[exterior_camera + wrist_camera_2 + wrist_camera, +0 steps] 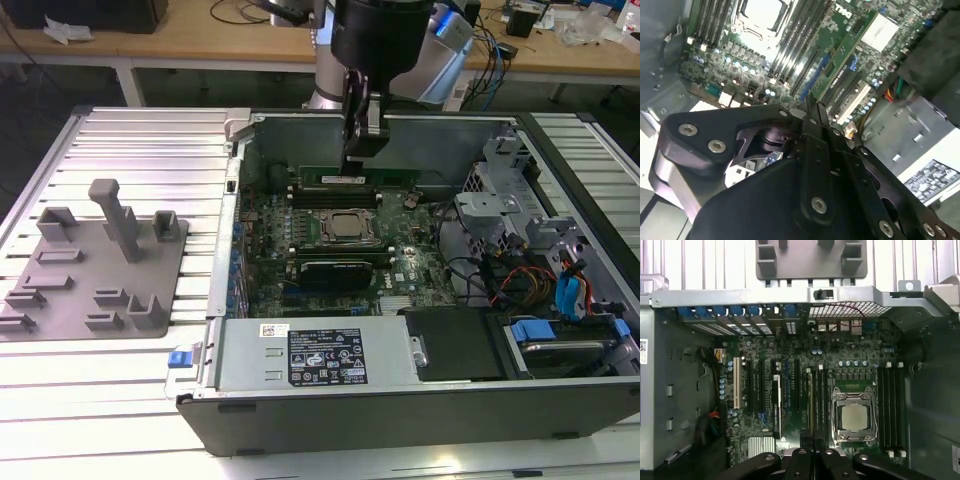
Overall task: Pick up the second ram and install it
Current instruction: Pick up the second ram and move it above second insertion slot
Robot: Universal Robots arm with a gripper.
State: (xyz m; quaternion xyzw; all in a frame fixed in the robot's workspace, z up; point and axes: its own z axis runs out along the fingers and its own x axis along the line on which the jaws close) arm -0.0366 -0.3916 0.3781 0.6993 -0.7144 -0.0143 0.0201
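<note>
The second ram [392,178] is a long thin green stick with a white label. It lies level over the memory slots [330,193] on the far side of the CPU socket [347,228], inside the open computer case. My gripper [361,158] comes straight down onto its middle and is shut on it. The second wrist view has the ram [847,47] running away from my gripper [812,109]. In the first wrist view the ram [809,400] is edge-on above the slots, beside the socket [853,417], with my gripper [813,454] behind it. Whether it sits in a slot I cannot tell.
A black card [340,270] lies on the near side of the socket. The power supply [320,355] fills the case front, and drive bays with cables [560,285] stand at the exterior view's right. A grey fixture plate [95,260] rests on the table at that view's left.
</note>
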